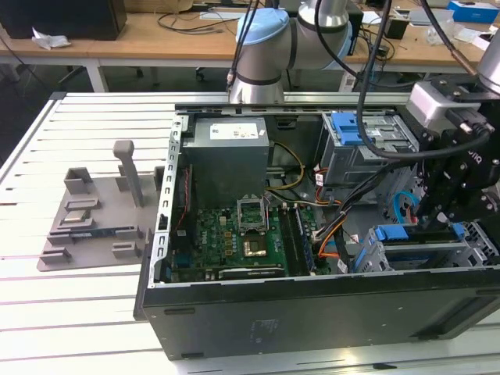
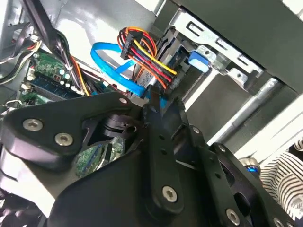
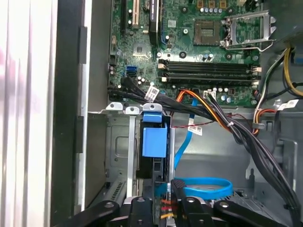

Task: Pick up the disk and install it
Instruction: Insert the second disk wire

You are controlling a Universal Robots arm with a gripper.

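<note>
The gripper [image 1: 434, 220] hangs low inside the open computer case [image 1: 312, 312], at the exterior view's right, directly above the near drive cage [image 1: 426, 250]; its fingers are slightly apart. In the first wrist view the gripper [image 3: 163, 201] sits at the end of a dark, blue-trimmed unit standing edge-on in the cage slot; this appears to be the disk [image 3: 154, 158], with a blue plastic latch [image 3: 155, 139] on its upper end; contact between fingers and disk cannot be confirmed. In the exterior view a blue rail of the disk [image 1: 406, 234] shows under the gripper. A blue data cable [image 3: 206, 187] loops just beside the gripper; a bundle of red, yellow and black power wires [image 2: 147, 56] runs to a connector near the cage. Farther left lies the green motherboard [image 1: 234, 238]; beyond it, the grey power supply [image 1: 228, 156]; a second drive bay with a blue latch [image 1: 348, 129] stands at the far right. Outside the case, on the slatted table [image 1: 47, 305], a grey fixture tray [image 1: 90, 215] rests at the left.
</note>
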